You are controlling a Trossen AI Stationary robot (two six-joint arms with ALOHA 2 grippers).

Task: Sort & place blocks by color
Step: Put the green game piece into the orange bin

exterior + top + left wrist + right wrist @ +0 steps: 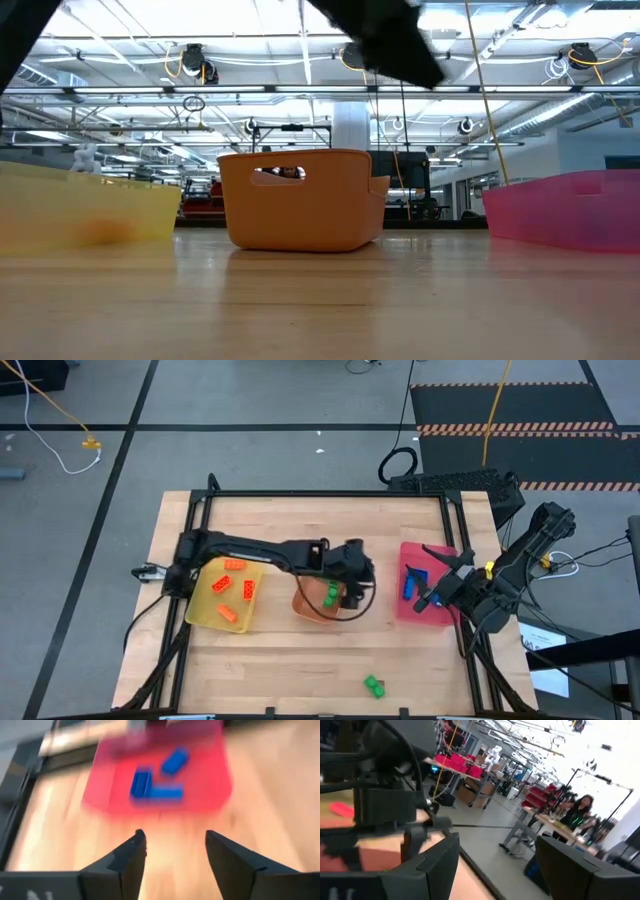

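Observation:
My left gripper (358, 575) hovers above the right end of the orange tray (318, 603), open and empty. In the left wrist view it (175, 837) looks toward the pink tray (155, 775), where blue blocks (150, 787) lie. A green block (330, 597) lies in the orange tray. Several orange blocks (235, 585) lie in the yellow tray (225, 597). Another green block (373, 685) rests on the table near its near edge. My right gripper (432, 598) waits open over the pink tray's right side (440, 610), its fingers (440, 855) holding nothing.
The three trays stand in a row across the table's middle: yellow (80, 210), orange (300, 205), pink (570, 205). Bare wood lies in front of them toward the near edge. A black frame (320, 493) runs round the table. A person (580, 810) sits far off in the room.

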